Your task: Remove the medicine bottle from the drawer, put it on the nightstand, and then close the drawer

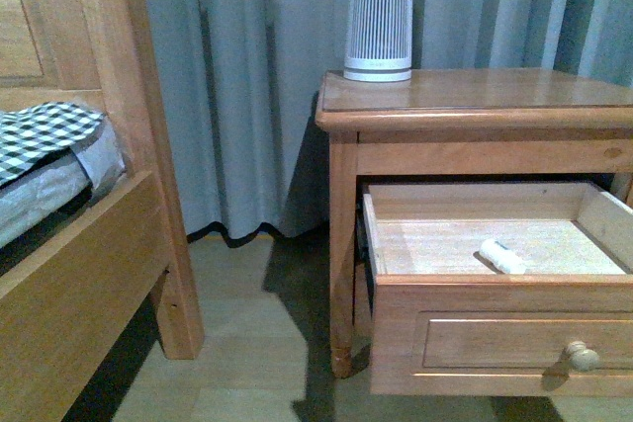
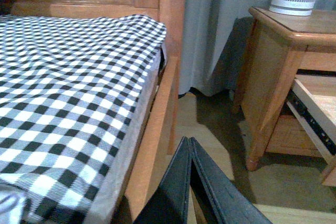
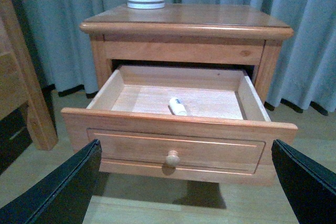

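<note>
The small white medicine bottle (image 1: pixel 502 256) lies on its side on the pale floor of the drawer (image 1: pixel 495 338), which is pulled out of the nightstand (image 1: pixel 475 106). In the right wrist view the bottle (image 3: pixel 177 106) lies near the drawer's front wall, behind the panelled front (image 3: pixel 178 148) with its round knob (image 3: pixel 172 158). My right gripper (image 3: pixel 186 169) is open and empty, in front of the drawer front, level with the knob and apart from it. My left gripper (image 2: pixel 190 145) is shut and empty, low between the bed and the nightstand (image 2: pixel 273 66). Neither arm shows in the front view.
A tall white ribbed appliance (image 1: pixel 379 24) stands at the back left of the nightstand top. A wooden bed frame (image 1: pixel 99 274) with a checked cover (image 2: pixel 68 87) is at the left. Grey curtains (image 1: pixel 237 76) hang behind. Wood floor (image 1: pixel 247 343) lies between bed and nightstand.
</note>
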Robot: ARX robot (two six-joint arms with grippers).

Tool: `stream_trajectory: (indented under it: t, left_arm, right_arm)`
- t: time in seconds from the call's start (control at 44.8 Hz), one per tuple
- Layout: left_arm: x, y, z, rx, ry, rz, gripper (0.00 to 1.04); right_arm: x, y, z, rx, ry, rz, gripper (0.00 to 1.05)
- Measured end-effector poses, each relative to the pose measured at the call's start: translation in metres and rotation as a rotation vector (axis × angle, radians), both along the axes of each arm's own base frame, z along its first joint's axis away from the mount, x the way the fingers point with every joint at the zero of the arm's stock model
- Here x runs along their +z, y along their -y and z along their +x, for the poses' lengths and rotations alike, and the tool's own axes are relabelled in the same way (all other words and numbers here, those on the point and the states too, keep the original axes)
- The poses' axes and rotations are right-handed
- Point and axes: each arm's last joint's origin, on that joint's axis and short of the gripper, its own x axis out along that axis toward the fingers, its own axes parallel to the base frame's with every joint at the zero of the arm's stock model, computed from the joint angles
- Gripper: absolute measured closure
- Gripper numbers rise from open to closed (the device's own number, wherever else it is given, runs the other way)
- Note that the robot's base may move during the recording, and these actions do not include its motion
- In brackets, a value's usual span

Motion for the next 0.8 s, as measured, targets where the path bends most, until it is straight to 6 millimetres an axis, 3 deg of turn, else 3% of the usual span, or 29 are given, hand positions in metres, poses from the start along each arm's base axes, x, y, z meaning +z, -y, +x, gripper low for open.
stream_trajectory:
  t: [0.692, 0.804]
  left_arm:
    - [-0.025, 0.000, 0.000, -0.003, -0.001, 0.002, 1.01]
    - [-0.025, 0.000, 0.000, -0.003, 0.002, 0.002, 0.76]
  right_arm:
    - [0.000, 0.000, 0.000, -0.009, 0.000, 0.000, 0.07]
    - [0.000, 0.000, 0.000, -0.009, 0.000, 0.000, 0.07]
